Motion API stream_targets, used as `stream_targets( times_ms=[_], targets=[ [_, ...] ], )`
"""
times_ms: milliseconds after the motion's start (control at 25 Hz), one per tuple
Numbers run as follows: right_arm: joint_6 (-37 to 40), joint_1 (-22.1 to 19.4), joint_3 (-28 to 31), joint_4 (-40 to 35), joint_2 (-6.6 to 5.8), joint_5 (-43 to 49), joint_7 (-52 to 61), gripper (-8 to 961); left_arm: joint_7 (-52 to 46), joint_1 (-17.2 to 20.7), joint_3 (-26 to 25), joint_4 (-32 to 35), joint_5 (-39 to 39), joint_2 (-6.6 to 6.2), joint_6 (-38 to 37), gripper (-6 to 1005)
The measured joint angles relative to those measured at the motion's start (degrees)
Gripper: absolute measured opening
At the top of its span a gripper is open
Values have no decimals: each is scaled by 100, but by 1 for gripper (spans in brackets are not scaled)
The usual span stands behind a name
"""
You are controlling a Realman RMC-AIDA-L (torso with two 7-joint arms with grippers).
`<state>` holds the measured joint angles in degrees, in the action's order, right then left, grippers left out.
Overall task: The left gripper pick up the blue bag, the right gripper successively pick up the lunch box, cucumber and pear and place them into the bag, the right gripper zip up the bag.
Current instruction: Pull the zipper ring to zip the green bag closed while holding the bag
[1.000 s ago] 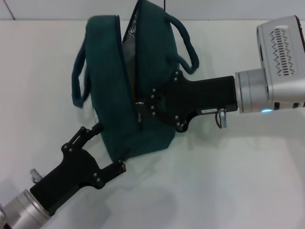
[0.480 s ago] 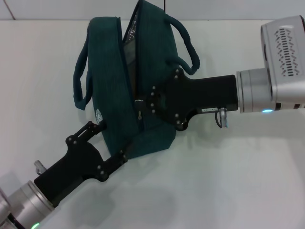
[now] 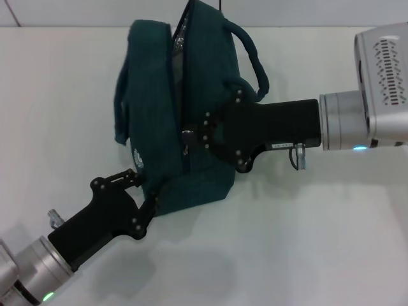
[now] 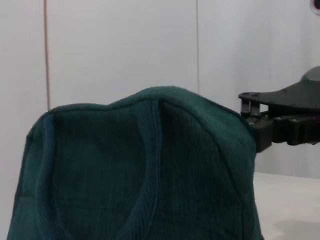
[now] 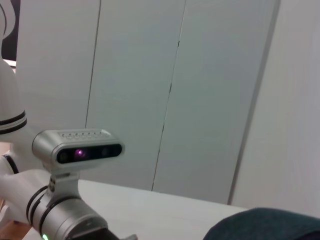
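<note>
The blue bag [image 3: 185, 121] stands upright on the white table [image 3: 306, 242], its zipper partly undone along the top so the silvery lining shows through the gap. One loop handle hangs down the bag's left side, the other arches over toward the right.

The left gripper [image 3: 145, 190] comes in from the lower left and has its fingers set against the bag's lower corner, one on the side panel near the small printed logo, the other at the bottom edge; the jaws are still closing on the fabric there.

The right gripper [image 3: 191, 137] reaches across from the right, its black fingers right at the zipper line, where the metal ring pull [image 3: 187, 135] sits. Whether those jaws are pinched on the pull or merely touching it cannot be told from here.

In the left wrist view the bag's end panel [image 4: 145, 175] fills the foreground, with the right gripper [image 4: 252, 117] just beside its upper edge.
</note>
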<state>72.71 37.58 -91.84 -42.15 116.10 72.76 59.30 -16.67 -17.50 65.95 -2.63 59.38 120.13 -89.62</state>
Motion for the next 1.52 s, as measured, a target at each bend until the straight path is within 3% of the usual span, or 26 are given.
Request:
stream_targets(
  times_ms=[280,1200,1520],
  targets=[
    [4,-31,0,-5,-5,-87,-65,18,30,-42,6,12,129,-7,6,126],
    [-32,-546,-306,165,9,-2432,-2458,19,33,-122,60,174,240,-54,371,71],
    [-51,-561,-573,163,9,-2629,-2839,19,187,-48,3,278,39,38,-76,68]
  ],
)
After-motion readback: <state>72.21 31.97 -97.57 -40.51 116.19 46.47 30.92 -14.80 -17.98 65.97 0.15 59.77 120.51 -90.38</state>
